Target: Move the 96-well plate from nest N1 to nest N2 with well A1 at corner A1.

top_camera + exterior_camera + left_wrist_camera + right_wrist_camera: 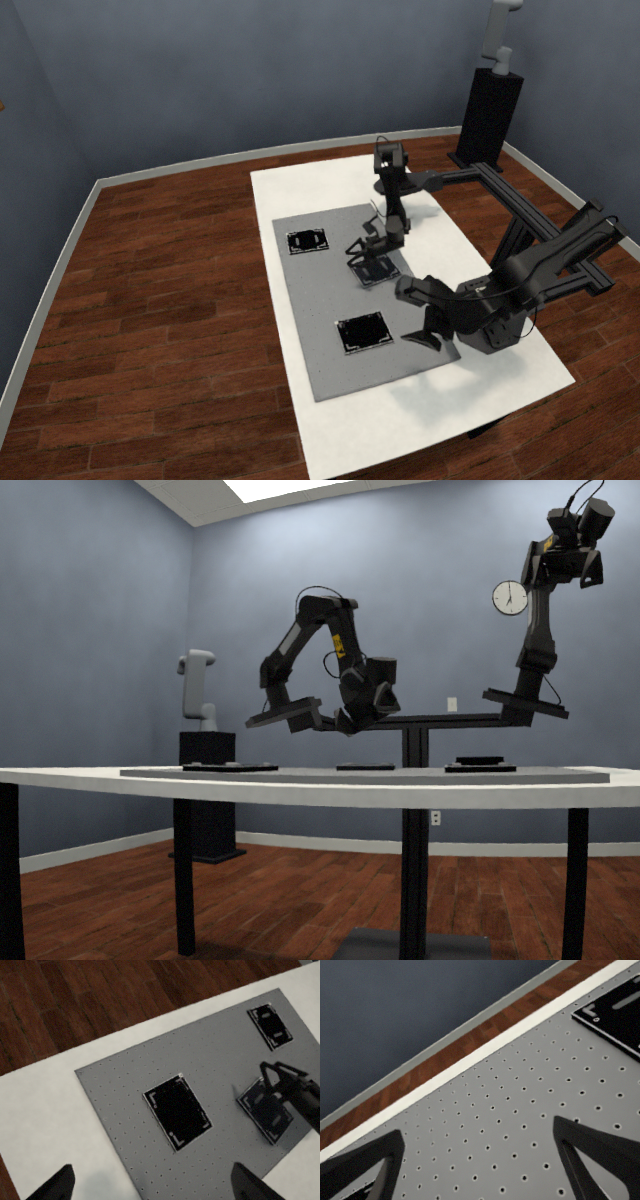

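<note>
The black 96-well plate (364, 332) sits in nest N1, and shows in the left wrist view (177, 1111) and low in the exterior view (479, 760). Nest N2 (307, 240) is empty, with white corner marks (271, 1025). My left gripper (426, 333) (154, 1170) (562, 575) hangs high above the table near N1, open and empty. My right gripper (361, 238) is open and empty just above the mat by a middle nest (373, 269); it also shows in the right wrist view (480, 1160) and the left wrist view (277, 1072).
A grey pegboard mat (356, 304) on the white table carries all three nests. An empty nest's corner (615, 1010) lies ahead of the right gripper. The arms' black rail frame (522, 217) stands along one table side. A black pedestal (488, 116) stands off the table.
</note>
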You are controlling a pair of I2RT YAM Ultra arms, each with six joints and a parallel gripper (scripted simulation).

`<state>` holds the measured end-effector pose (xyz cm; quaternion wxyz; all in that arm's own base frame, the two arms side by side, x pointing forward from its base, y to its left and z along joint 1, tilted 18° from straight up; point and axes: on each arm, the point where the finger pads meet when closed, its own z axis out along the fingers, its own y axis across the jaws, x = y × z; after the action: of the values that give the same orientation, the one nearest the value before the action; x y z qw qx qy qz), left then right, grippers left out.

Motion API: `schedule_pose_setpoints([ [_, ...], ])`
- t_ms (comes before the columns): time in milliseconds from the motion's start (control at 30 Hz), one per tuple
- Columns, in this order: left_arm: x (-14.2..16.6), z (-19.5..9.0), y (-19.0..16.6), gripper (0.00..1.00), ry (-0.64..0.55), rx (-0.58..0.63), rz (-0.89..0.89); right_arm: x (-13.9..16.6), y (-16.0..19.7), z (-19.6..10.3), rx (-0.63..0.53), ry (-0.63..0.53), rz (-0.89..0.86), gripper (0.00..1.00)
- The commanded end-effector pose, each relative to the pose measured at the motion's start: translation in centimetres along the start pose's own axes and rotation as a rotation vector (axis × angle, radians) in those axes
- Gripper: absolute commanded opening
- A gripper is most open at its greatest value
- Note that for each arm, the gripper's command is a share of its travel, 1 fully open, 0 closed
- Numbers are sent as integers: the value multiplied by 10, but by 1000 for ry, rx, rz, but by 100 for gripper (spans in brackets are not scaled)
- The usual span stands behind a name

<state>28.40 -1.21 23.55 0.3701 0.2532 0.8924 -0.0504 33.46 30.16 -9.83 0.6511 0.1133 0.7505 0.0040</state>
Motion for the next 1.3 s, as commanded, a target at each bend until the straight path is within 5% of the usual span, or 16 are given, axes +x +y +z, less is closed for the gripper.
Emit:
schedule_pose_setpoints([
  [0, -2, -1, 0, 100, -7, -3, 4, -5, 5, -1, -7, -5, 18, 100],
  [600, -4, -2, 4, 100, -14, -21, 3, -2, 6, -1, -15, 7, -9, 100],
  [1267, 42, 76, -17, 100, 53, -188, -17, -39, 73, -82, -540, 269, -570, 100],
])
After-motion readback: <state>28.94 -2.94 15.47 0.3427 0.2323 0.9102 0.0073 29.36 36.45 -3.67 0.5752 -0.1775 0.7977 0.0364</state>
